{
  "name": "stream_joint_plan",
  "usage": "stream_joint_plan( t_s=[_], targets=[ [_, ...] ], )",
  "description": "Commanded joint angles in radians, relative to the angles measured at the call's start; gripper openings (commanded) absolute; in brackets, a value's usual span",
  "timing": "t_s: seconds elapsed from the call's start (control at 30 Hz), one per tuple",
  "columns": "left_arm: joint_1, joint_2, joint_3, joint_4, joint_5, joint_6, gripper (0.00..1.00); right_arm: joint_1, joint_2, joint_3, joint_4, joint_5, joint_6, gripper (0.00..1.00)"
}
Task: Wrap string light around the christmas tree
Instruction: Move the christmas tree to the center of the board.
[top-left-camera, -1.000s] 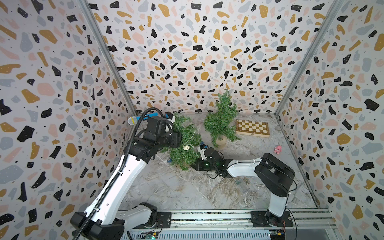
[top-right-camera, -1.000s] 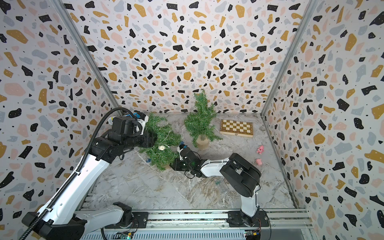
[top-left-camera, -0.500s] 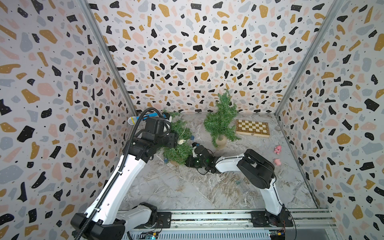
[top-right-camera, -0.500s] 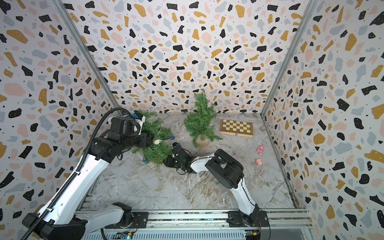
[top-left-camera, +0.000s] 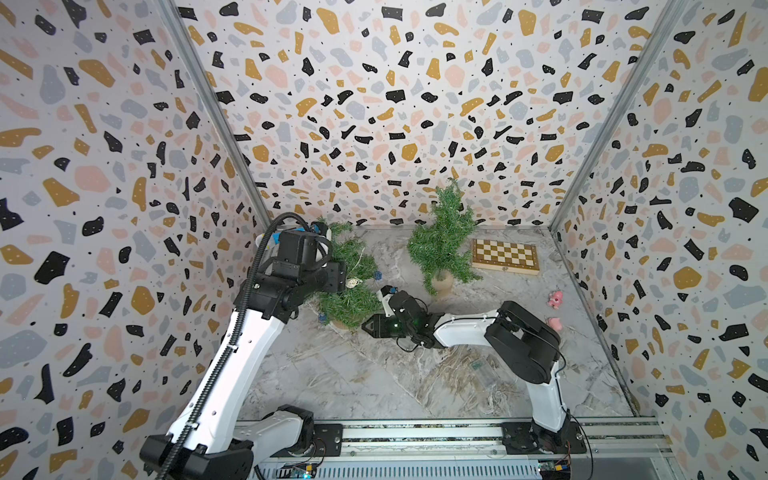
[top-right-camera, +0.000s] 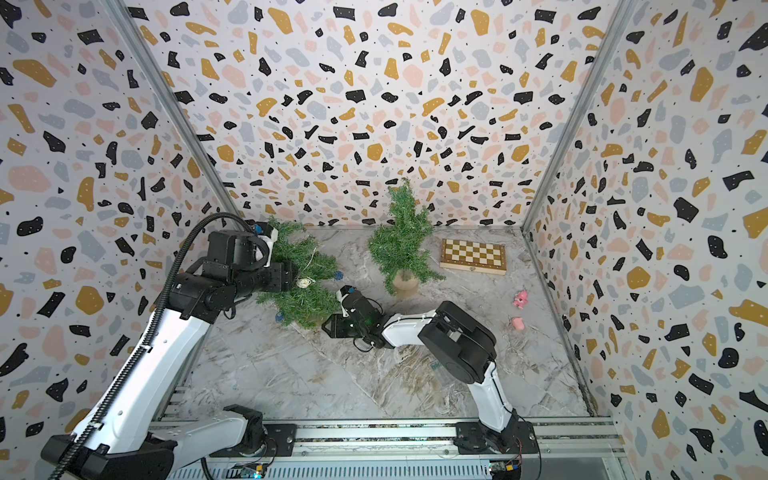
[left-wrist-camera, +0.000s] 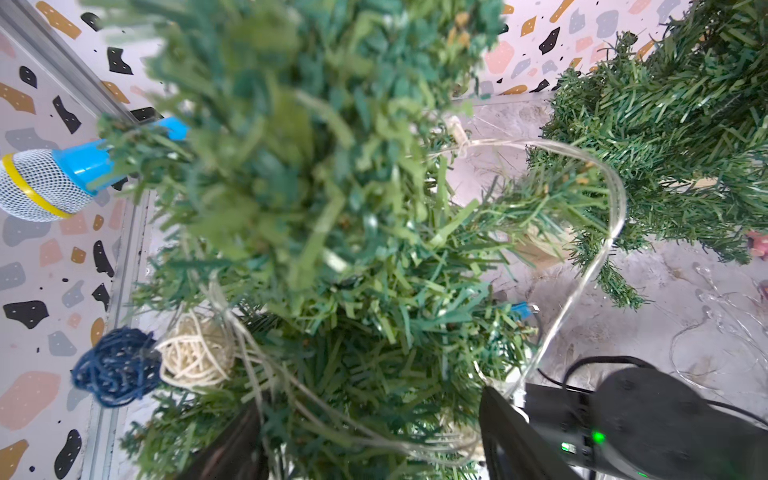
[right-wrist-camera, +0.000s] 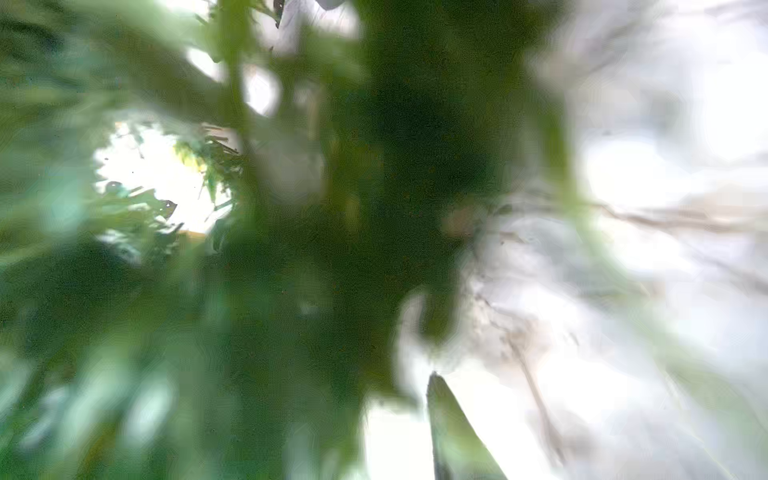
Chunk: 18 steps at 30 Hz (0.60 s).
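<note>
**Left claw spread in tree, string light looped at its right**

In a top view, left of centre, the left gripper (top-left-camera: 341, 277) sits in the christmas tree (top-left-camera: 353, 291). Its fingers are wide apart with foliage between them. In the left wrist view:
- toy microphone (left-wrist-camera: 45, 185) far left
- blue ball (left-wrist-camera: 116, 368) and cream ball (left-wrist-camera: 195, 353) lower left
- clear string light (left-wrist-camera: 598, 266) arcing down the tree's right side

The right gripper (top-left-camera: 366, 326) is at the tree's base; I cannot tell how its jaws stand. The chessboard (top-left-camera: 505, 257) lies to the right.
</note>
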<state>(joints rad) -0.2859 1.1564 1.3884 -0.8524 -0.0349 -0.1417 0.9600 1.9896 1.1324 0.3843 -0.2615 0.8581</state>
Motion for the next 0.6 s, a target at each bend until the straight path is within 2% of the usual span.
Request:
stream_joint_plan(
  t_s=[0.0, 0.33, 0.43, 0.57],
  targets=[
    [0.005, -0.017, 0.034, 0.008, 0.019, 0.008, 0.75, -0.010, -0.114, -0.056, -0.089, 0.033, -0.063, 0.46],
    [0.005, -0.004, 0.033, 0.012, 0.068, 0.024, 0.75, -0.065, -0.416, -0.280, -0.351, 0.149, -0.098, 0.54],
    [0.005, 0.005, 0.026, 0.020, 0.069, 0.013, 0.75, -0.079, -0.472, -0.327, -0.388, 0.142, -0.090, 0.57],
    [0.004, 0.014, 0.035, 0.022, 0.072, 0.007, 0.75, -0.080, -0.456, -0.348, -0.374, 0.082, -0.059, 0.58]
  ],
)
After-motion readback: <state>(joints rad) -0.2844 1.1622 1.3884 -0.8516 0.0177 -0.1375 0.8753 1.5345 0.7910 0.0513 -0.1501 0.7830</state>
